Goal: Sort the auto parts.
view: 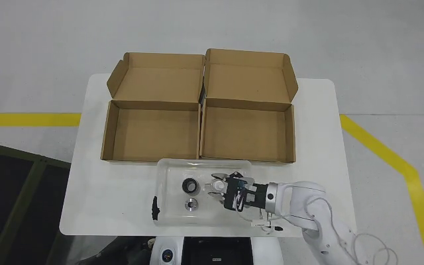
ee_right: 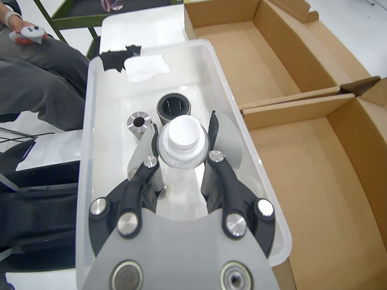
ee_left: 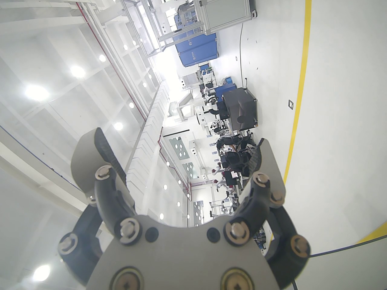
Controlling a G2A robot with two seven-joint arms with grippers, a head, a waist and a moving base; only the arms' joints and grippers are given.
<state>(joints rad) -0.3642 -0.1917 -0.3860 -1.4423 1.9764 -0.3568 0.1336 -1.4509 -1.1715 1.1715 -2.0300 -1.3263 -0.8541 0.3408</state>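
A clear plastic bin (view: 162, 192) stands at the table's front edge. In the right wrist view my right gripper (ee_right: 184, 123) is above the bin (ee_right: 229, 107), shut on a white stepped plastic part (ee_right: 183, 140) held between its fingers. From the top view the same gripper (view: 218, 187) is over the bin's right half. Just beyond it lie a black bearing ring (ee_right: 174, 107) (view: 190, 185) and a small silver metal bushing (ee_right: 138, 121) (view: 191, 204). My left gripper (ee_left: 180, 140) is open, points about level into the room and holds nothing.
Two open cardboard boxes stand side by side behind the bin, the left box (view: 152, 134) and the right box (view: 246, 134), both bare inside. Black tape (view: 155, 211) and a white label (ee_right: 146, 67) mark the bin's left end.
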